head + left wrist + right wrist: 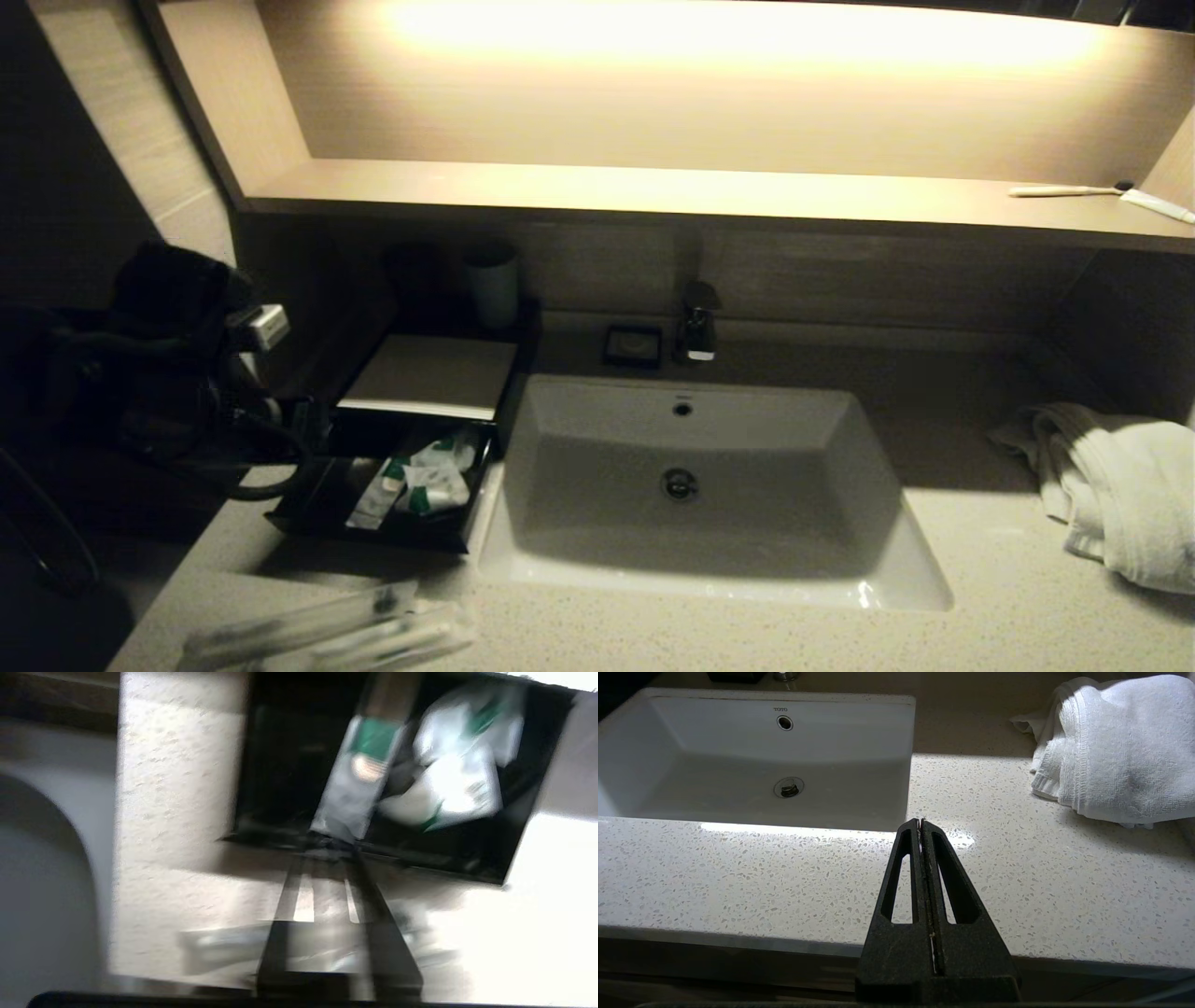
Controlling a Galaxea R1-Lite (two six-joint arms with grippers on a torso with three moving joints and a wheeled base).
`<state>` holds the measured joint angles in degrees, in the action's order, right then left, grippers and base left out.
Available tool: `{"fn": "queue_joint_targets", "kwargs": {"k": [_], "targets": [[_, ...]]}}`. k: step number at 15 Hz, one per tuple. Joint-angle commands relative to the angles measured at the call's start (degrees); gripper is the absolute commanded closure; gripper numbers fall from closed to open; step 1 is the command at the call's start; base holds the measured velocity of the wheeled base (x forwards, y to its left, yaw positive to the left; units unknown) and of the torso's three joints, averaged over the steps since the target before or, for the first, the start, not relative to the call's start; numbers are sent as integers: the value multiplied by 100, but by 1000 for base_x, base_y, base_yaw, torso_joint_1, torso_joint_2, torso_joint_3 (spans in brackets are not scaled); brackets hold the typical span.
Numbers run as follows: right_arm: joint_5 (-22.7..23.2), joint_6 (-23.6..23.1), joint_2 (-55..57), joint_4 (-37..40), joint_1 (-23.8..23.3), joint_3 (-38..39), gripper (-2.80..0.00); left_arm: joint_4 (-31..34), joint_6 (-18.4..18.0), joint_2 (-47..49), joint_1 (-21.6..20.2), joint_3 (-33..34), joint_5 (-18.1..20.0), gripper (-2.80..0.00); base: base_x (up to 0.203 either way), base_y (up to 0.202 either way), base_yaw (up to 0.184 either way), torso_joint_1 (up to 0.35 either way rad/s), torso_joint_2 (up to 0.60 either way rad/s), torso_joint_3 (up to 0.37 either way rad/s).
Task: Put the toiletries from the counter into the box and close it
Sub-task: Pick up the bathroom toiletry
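Note:
The black box [425, 373] stands left of the basin on the counter [980, 607], its drawer [373, 537] pulled out. Several white sachets with green marks [434, 476] lie in the drawer. Long wrapped sticks [327, 630] rest on the counter in front of it. My left arm [187, 373] hangs dark beside the box. The left gripper [331, 845] is shut, tips at the drawer's rim by the near end of a green-banded sachet [364, 774]. I cannot tell if they touch. My right gripper [920, 822] is shut and empty over the counter's front, right of the basin.
The white basin [691, 467] fills the middle, with a faucet [698, 327] and a small black dish [632, 345] behind it. A pale cup [492, 280] stands behind the box. A white towel [1111, 485] lies far right. A toothbrush and tube [1074, 190] sit on the lit shelf.

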<state>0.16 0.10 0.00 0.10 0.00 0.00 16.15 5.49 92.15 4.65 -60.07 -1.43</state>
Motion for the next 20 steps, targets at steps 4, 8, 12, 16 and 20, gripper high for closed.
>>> {"fn": "queue_joint_targets", "kwargs": {"k": [4,8,12,16,20], "targets": [[2,-1,0,-1,-6,0,0,-13,-1491,-573,-1168,664,1107,0,0,0,0,0,0,0],[2,-1,0,-1,0,0,0,-50,-2708,-867,-1604,1456,1670,0,0,0,0,0,0,0],[2,-1,0,-1,0,0,0,-59,-3495,-1127,-1625,2080,1850,0,0,0,0,0,0,0],[2,-1,0,-1,-5,0,0,-51,-4045,-1502,-1626,2480,2138,0,0,0,0,0,0,0],[2,-1,0,-1,0,0,0,-52,-4744,-1556,-1621,2845,2147,0,0,0,0,0,0,0]]}}
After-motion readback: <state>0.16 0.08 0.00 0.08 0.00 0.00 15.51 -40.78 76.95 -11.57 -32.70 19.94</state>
